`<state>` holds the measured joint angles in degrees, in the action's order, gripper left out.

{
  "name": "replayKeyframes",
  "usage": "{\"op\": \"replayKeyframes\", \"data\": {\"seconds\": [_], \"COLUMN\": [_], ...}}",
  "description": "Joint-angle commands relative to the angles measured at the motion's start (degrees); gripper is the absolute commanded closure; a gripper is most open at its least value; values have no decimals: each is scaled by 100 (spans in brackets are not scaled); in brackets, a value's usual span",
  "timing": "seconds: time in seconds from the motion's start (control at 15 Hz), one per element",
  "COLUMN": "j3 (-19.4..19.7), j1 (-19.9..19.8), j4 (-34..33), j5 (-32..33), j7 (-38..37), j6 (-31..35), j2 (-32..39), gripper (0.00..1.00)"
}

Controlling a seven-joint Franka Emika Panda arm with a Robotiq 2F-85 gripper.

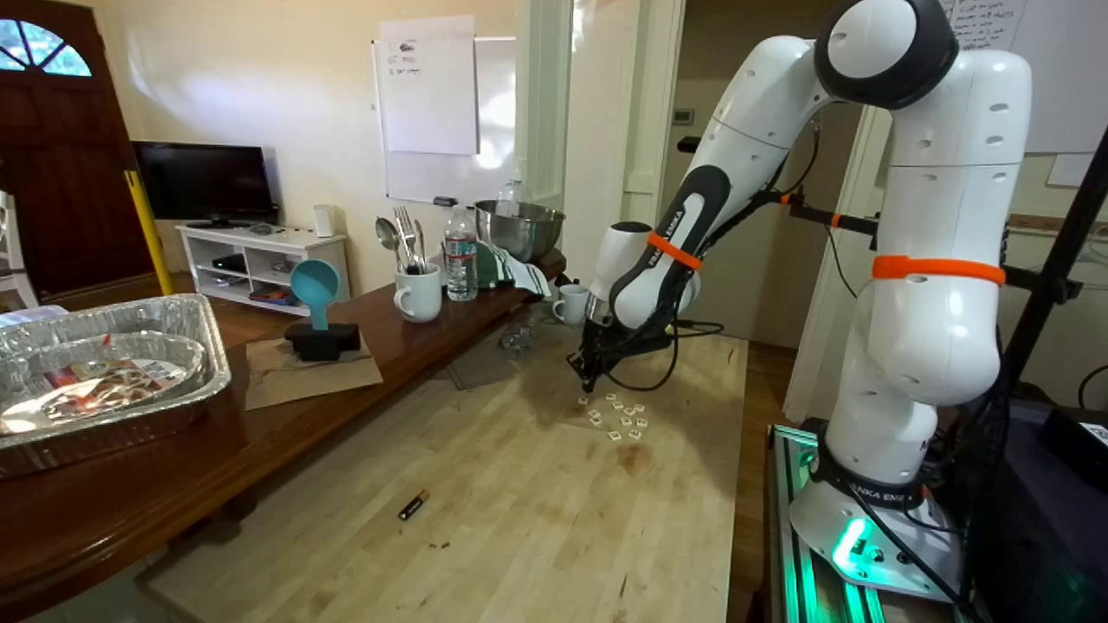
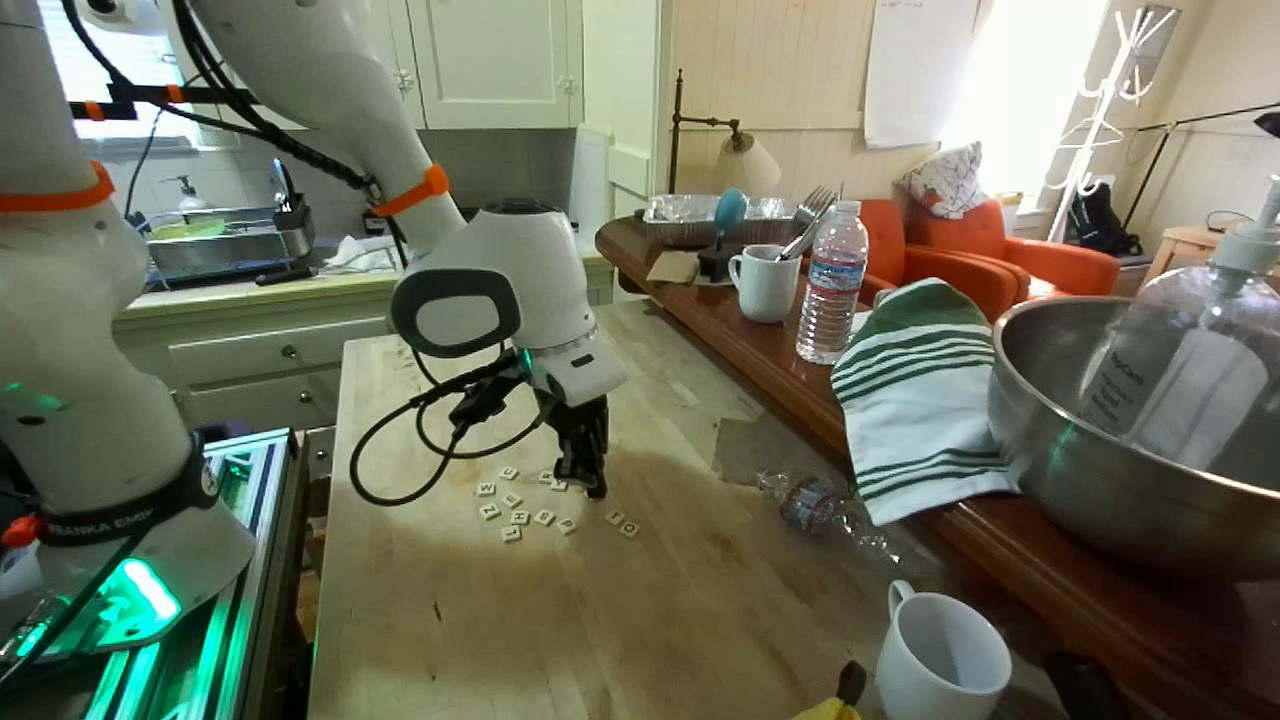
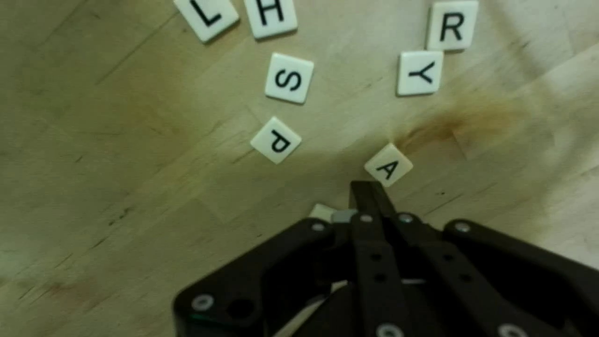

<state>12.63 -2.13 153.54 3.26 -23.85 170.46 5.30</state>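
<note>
"Where are those letter tiles point(image 3: 289, 78)?"

"Scattered on the tabletop point(image 1: 519, 519), in from its edge beside the robot base point(image 1: 822, 519). The gripper point(image 3: 369, 187) has its jaws pressed together, nothing visible between, just by the A tile point(image 3: 388, 164); I can't tell if they touch."

"What's the danger?"

"Dipping low, it could shove that tile, or knock the half-hidden pale tile point(image 3: 322, 212): flat squares might skid easily."

"Slick, are they?"

"They look smooth, cream, plasticky, against the tabletop's grained, stained wood and hard black fingers point(image 3: 362, 199)."
</note>
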Motion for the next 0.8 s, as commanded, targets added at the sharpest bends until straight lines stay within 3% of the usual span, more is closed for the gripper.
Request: {"op": "replayKeyframes", "data": {"seconds": [0.0,0.27,0.73], "j3": [-143,-458,-707], "j1": [-17,-72,-135], "j4": [473,392,384], "j5": [94,-31,564], "j7": [308,1015,1771], "j6": [-170,-855,-2026], "j2": [-547,-734,-1080], "gripper": [100,100,100]}}
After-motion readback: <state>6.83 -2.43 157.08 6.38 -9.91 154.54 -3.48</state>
